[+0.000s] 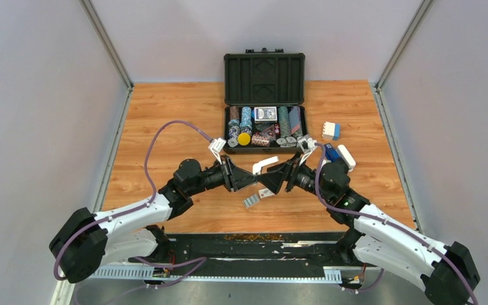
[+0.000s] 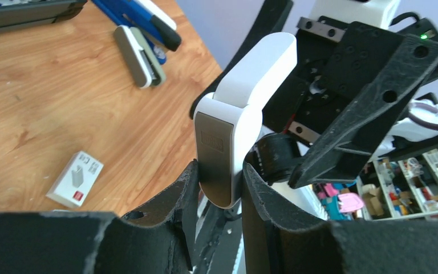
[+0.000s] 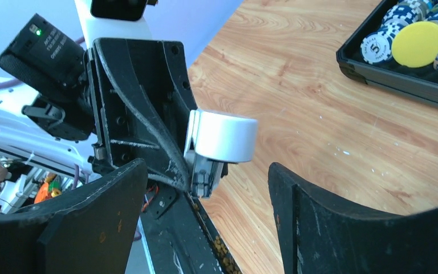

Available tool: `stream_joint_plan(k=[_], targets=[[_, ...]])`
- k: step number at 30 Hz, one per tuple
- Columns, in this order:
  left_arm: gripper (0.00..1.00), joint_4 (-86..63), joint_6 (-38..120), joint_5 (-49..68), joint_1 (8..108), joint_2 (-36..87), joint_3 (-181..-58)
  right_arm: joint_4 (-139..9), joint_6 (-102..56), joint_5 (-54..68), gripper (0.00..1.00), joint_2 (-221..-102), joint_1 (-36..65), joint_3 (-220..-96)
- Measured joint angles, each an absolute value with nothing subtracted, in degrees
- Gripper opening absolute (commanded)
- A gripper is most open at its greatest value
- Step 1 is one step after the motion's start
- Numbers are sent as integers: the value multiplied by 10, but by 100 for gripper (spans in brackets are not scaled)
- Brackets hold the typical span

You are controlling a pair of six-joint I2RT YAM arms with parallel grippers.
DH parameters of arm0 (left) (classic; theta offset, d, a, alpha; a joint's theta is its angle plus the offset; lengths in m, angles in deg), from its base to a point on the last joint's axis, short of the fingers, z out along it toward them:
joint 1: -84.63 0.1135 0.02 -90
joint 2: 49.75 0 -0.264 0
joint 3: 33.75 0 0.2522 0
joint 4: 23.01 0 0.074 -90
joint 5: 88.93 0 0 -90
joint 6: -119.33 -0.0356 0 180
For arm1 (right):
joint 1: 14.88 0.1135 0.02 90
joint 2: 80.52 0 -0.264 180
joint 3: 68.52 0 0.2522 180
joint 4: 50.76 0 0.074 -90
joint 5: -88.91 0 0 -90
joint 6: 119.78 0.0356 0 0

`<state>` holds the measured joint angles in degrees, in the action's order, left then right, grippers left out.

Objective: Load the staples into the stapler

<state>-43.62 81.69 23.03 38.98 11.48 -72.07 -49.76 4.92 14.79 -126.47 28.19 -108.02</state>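
My left gripper (image 1: 241,177) (image 2: 221,171) is shut on the grey-olive rear end of the stapler (image 1: 265,164) (image 2: 245,85), whose top is white. It holds the stapler above the table, with the front pointing up towards the right arm. My right gripper (image 1: 278,180) (image 3: 205,168) is open and empty. The stapler's white front end (image 3: 223,137) sits just ahead of its wide jaws. A grey staple strip or tray (image 1: 251,201) and the tiny white staples box (image 1: 266,193) (image 2: 75,178) lie on the table below both grippers.
An open black case of poker chips (image 1: 264,105) stands at the back centre. A dark blue stapler (image 1: 332,152) (image 2: 142,17) and a second white-and-olive stapler (image 1: 346,157) (image 2: 140,54) lie at the right. A white-blue box (image 1: 331,130) lies beyond them.
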Motion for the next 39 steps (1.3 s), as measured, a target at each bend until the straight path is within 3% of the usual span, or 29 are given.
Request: stream_joint_plan(k=[10,23,25,29,32,36,39], targets=[[0,-511,859,238,390,130,-714,-405,83,112,67,-1315,294,-1080],[3,-518,862,244,390,142,-712,-389,91,95,21,-1324,299,-1081],[14,-513,858,244,390,141,-712,-392,89,95,17,-1326,300,-1083],[50,-488,839,238,390,129,-712,-421,75,100,12,-1333,300,-1099],[71,-438,809,225,390,100,-712,-459,48,101,11,-1343,301,-1123],[93,-319,755,185,390,43,-729,-525,-2,99,11,-1373,301,-1176],[100,-208,706,135,391,-1,-764,-569,-39,93,10,-1410,301,-1220]])
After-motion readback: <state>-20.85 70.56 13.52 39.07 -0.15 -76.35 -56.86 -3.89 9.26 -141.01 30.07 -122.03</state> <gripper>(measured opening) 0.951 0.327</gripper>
